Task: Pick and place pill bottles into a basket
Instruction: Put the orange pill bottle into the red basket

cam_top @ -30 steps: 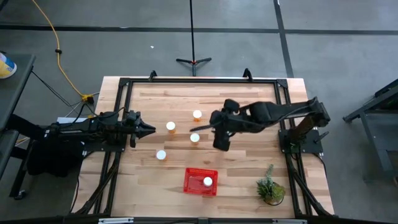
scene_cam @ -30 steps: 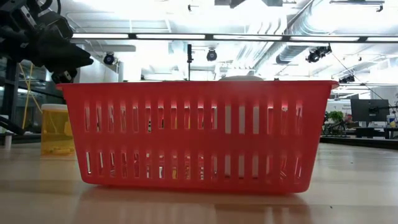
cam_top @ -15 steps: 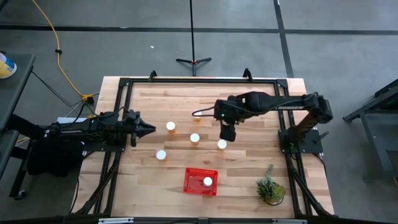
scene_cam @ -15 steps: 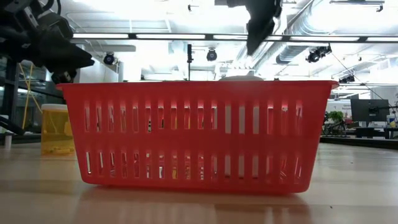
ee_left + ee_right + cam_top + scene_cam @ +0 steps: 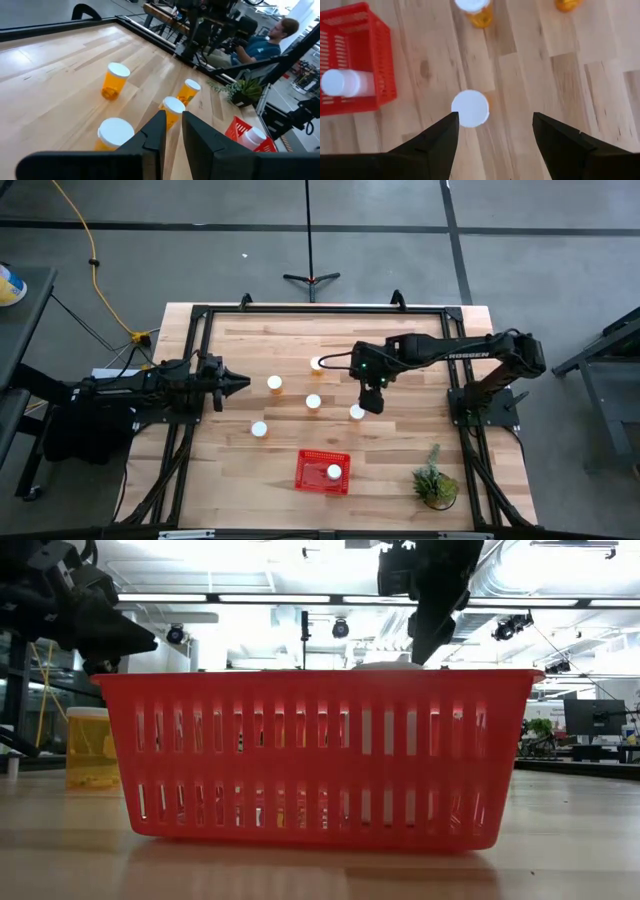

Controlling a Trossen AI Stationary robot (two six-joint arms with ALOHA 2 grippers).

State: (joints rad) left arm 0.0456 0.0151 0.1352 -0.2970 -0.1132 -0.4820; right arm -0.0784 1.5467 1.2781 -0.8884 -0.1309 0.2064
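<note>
One pill bottle [image 5: 334, 472] lies in your basket [image 5: 309, 480]; five remain on the worktop [image 5: 400, 450]. Right claw [image 5: 372, 406], wide and empty, hovers over one; left claw [image 5: 243, 383], narrow and empty, waits.

Counter [image 5: 400, 450]: pale wood planks, edged by a black frame.
Potted plant [image 5: 435, 483]: stood at one corner.
Yellow cable [image 5: 92, 255]: laid across the floor.
Person [image 5: 265, 42]: seated beyond the counter.

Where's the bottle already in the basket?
In the high view, one white-capped white pill bottle sits in the small red basket, toward its right side, left of the green plant.
</note>
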